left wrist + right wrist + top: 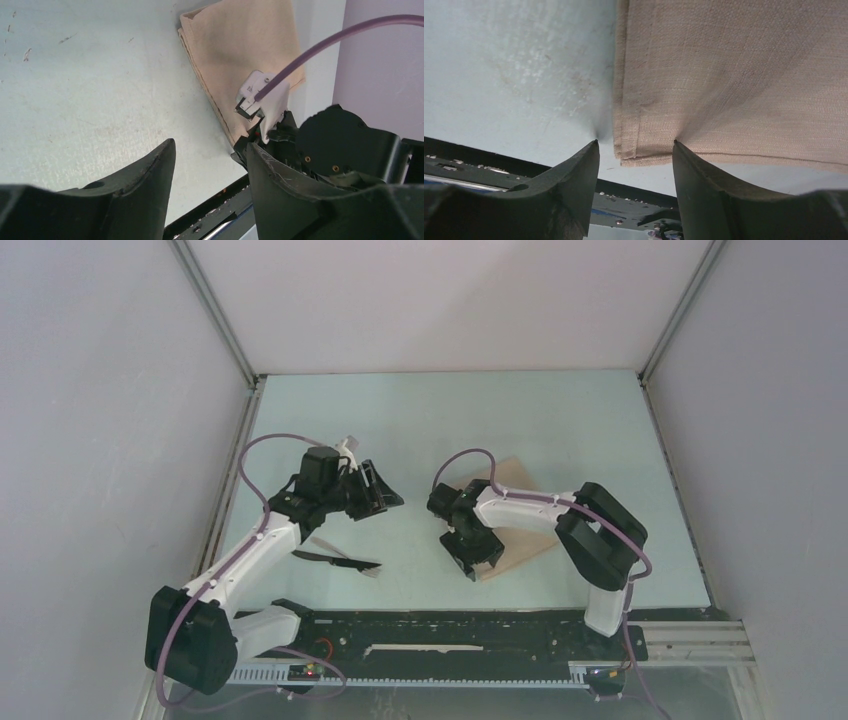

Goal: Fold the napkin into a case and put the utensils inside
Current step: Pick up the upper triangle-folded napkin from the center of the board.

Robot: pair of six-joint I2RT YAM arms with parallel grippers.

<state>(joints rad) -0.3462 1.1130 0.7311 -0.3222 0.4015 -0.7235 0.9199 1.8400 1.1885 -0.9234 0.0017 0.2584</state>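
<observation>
The tan napkin [522, 515] lies folded into a smaller shape on the pale table, right of centre. My right gripper [476, 558] is open and low over its near left corner. In the right wrist view the layered corner [629, 150] lies between the fingertips; one tip rests on the cloth, the other on the bare table, so the right gripper [635, 144] holds nothing. The utensils, a black piece [340, 561] and a pale grey one [326, 545], lie on the table at the left. My left gripper [377, 490] is open and empty behind them. The left wrist view shows the napkin [240, 45].
A black rail [450, 625] runs along the table's near edge, close to the napkin's near corner. Grey enclosure walls with metal posts [215, 315] close in the left, right and back. The right arm's wrist [340, 145] shows just beyond my left gripper [210, 145].
</observation>
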